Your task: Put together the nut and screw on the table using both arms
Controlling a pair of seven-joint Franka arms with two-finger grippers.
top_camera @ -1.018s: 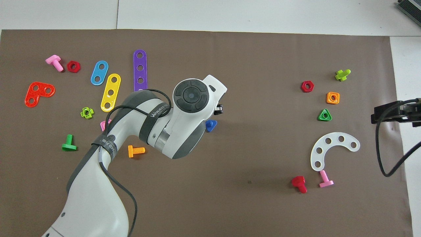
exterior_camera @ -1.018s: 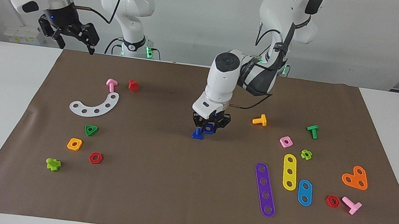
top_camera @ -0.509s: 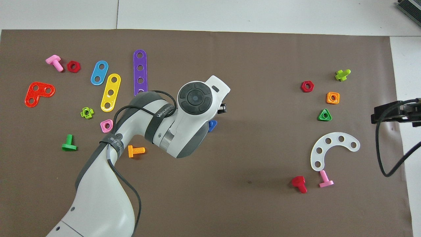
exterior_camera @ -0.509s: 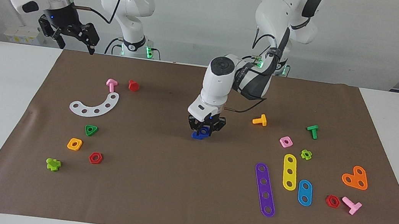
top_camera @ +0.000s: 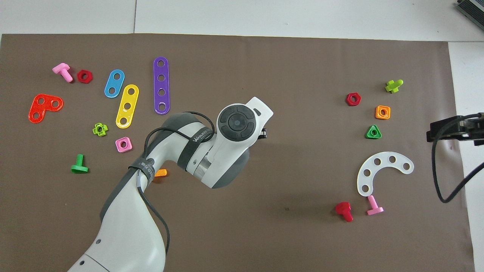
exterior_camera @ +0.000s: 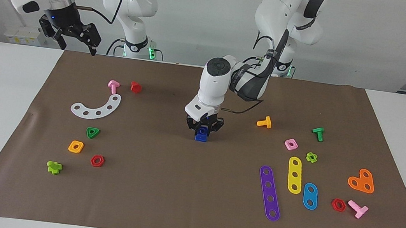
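i have the left gripper low over the middle of the table's brown mat, fingers pinched on the dark-blue nut. the nut sits right on top of the dark-blue screw, which stands on the mat; i can't tell whether it is threaded on. in the overhead view my left arm hides both. the orange bolt lies at about two o'clock from the screw in the facing view. the right gripper waits with fingers spread, high over the mat's side edge, about midway along it.
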